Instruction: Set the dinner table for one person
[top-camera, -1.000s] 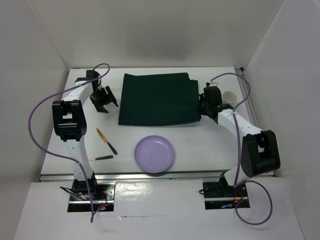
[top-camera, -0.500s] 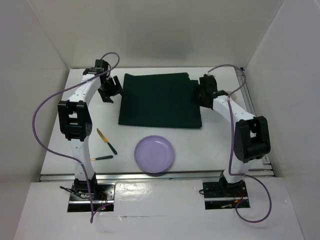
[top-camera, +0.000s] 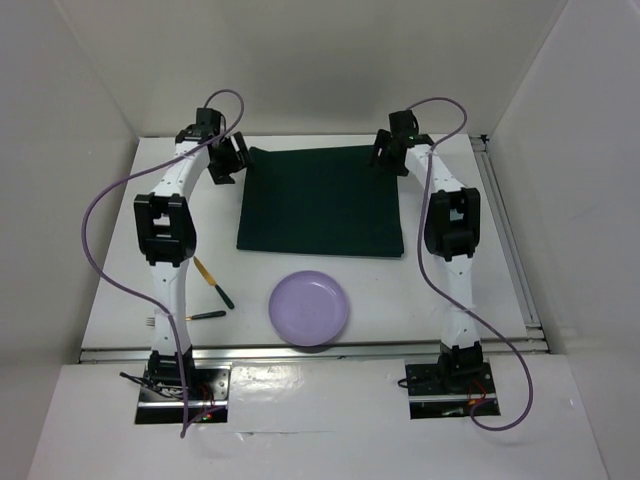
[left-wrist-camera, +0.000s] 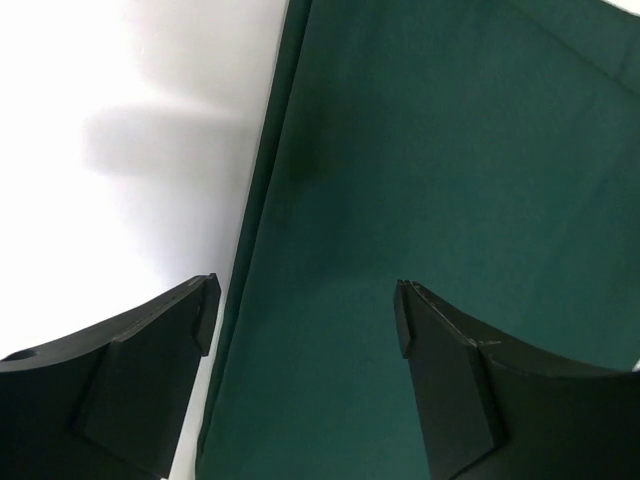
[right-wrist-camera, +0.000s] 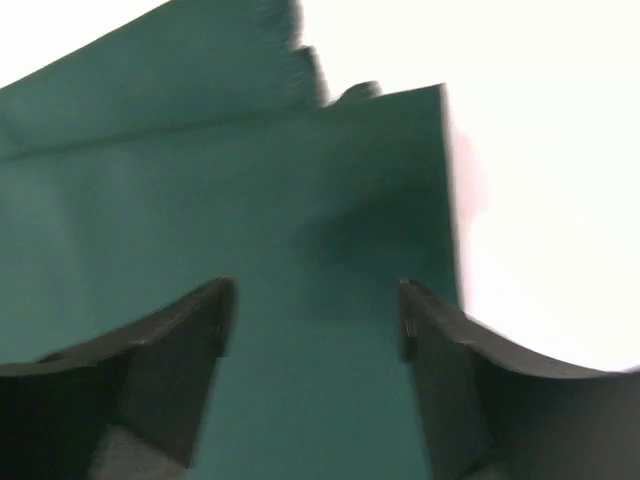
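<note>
The dinner table (top-camera: 420, 300) is the white tabletop that carries both arm bases at its near edge and everything else in view.

1. Near zone: a lilac plate (top-camera: 309, 308) lies at the centre front. To its left lie a knife (top-camera: 213, 283) with a yellow blade and dark handle, and a second dark-handled utensil (top-camera: 203, 315) of a kind that cannot be determined. The two are close together but apart from the plate.
2. Middle zone: a dark green cloth mat (top-camera: 320, 200) lies flat beyond the plate, not touching it.
3. Far zone: the left gripper (top-camera: 226, 160) is at the mat's far left corner. Its fingers (left-wrist-camera: 140, 370) are spread wide across the mat's left edge and hold nothing. The right gripper (top-camera: 387, 152) is at the far right corner, jaws likewise apart and empty, above the cloth.
</note>
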